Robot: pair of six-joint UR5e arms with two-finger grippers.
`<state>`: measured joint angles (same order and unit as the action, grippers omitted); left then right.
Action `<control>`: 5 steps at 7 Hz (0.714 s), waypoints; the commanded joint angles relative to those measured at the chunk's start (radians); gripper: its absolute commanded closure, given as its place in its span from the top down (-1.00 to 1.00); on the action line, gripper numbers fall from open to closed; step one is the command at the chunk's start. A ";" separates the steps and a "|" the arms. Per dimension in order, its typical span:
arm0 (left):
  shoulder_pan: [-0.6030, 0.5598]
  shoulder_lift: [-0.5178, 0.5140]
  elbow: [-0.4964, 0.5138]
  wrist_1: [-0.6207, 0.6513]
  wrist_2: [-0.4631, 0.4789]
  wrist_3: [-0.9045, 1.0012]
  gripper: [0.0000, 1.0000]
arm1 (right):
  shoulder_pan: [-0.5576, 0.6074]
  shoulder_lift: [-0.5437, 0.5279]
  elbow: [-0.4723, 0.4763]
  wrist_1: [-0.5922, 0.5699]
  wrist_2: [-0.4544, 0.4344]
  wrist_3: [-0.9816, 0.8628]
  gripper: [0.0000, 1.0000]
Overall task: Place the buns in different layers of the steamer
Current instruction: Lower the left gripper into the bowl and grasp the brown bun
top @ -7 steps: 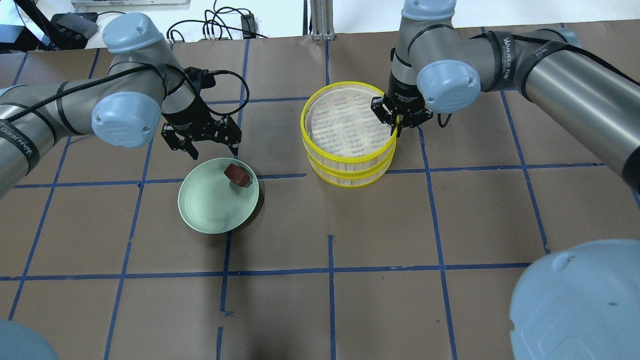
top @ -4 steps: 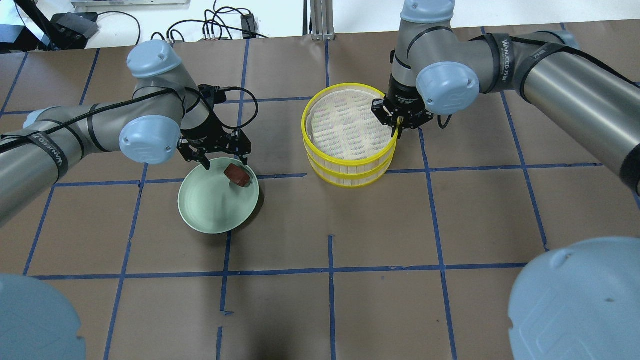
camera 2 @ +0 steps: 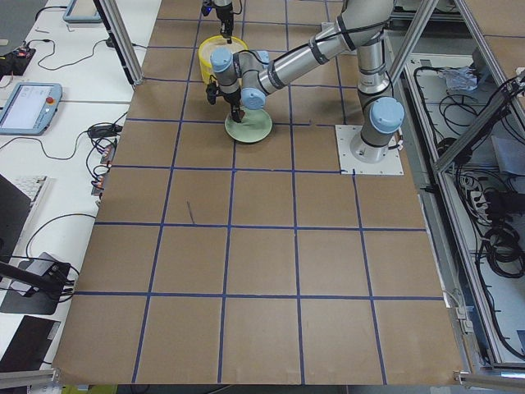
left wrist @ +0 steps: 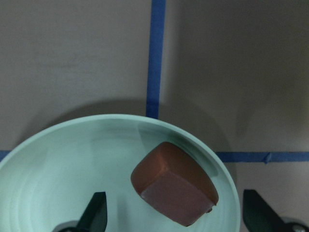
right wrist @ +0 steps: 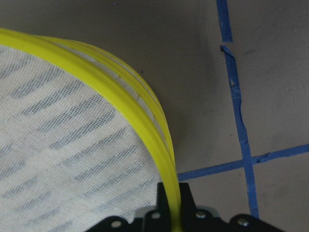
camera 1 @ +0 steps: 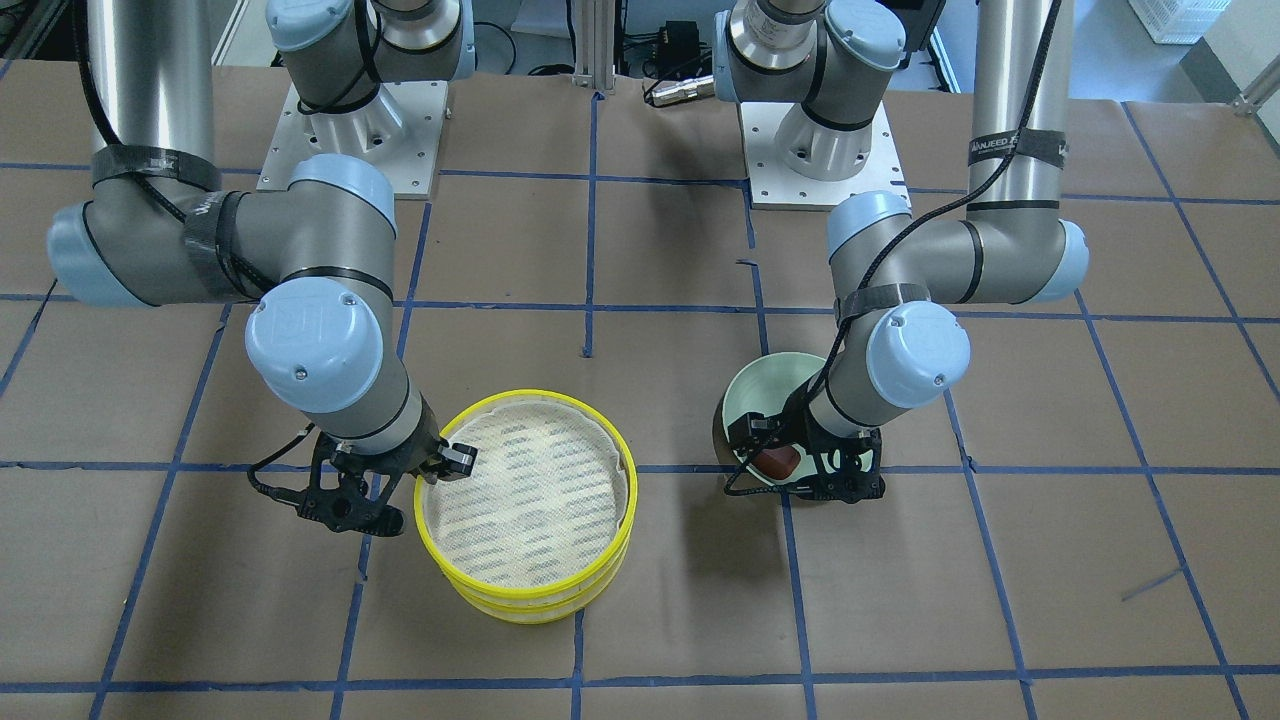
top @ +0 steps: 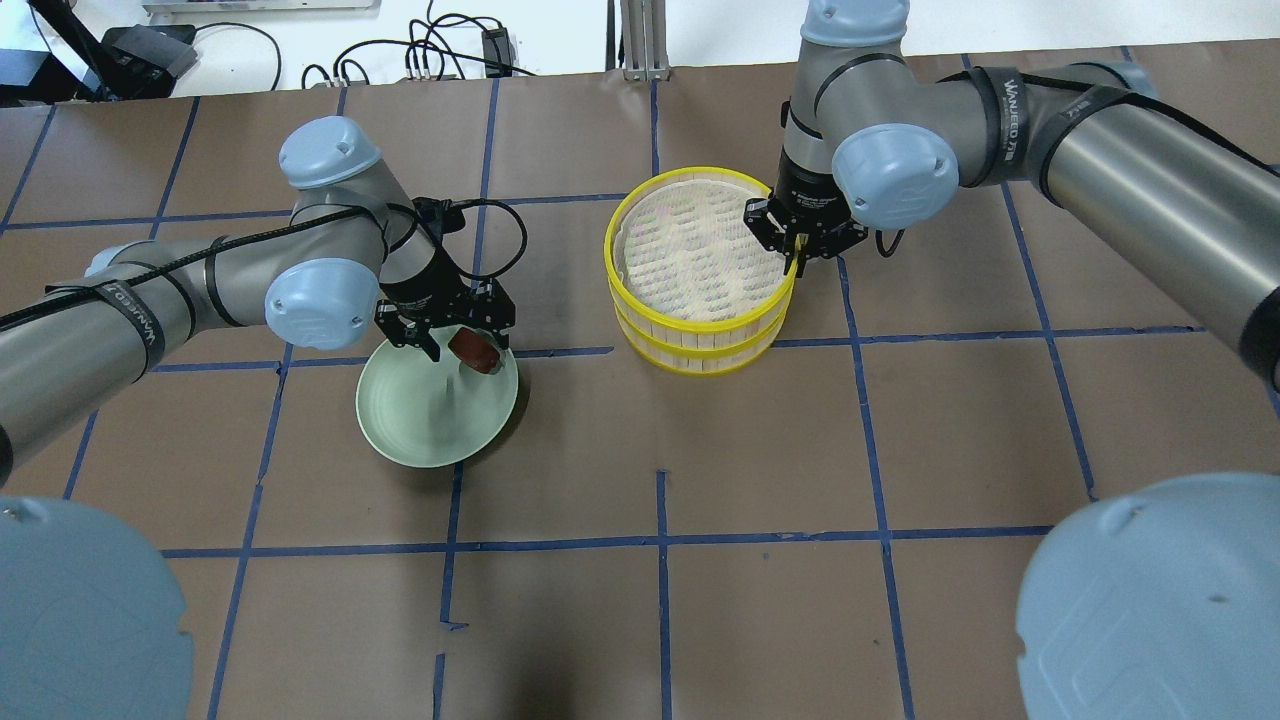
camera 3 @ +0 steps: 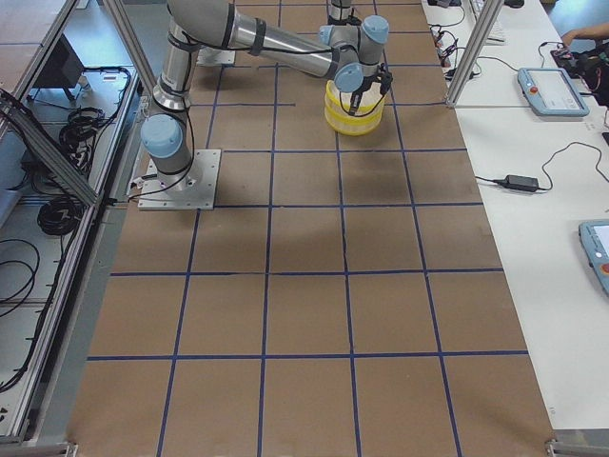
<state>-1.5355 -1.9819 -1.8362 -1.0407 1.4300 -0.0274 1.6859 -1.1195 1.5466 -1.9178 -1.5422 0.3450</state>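
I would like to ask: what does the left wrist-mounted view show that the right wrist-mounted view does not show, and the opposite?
Only the left wrist-mounted view shows the brown bun lying on the green plate, with the open left pincer on either side of it, its fingers not touching it. Only the right wrist-mounted view shows the top steamer layer, its yellow rim and white mesh, with the right pincer closed on that rim. Both show the brown table with blue tape lines.
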 commanded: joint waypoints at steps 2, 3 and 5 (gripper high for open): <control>0.000 0.003 0.002 0.005 0.006 0.009 -0.71 | 0.000 0.001 0.000 -0.001 -0.001 0.002 -0.65; 0.000 0.021 0.014 0.007 0.045 0.014 -0.80 | 0.000 0.001 -0.003 -0.001 -0.003 0.003 -0.64; -0.008 0.050 0.018 0.034 0.052 0.014 -0.94 | 0.000 0.001 0.001 -0.027 -0.004 0.005 -0.50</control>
<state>-1.5374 -1.9550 -1.8222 -1.0217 1.4738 -0.0146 1.6858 -1.1174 1.5461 -1.9316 -1.5450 0.3485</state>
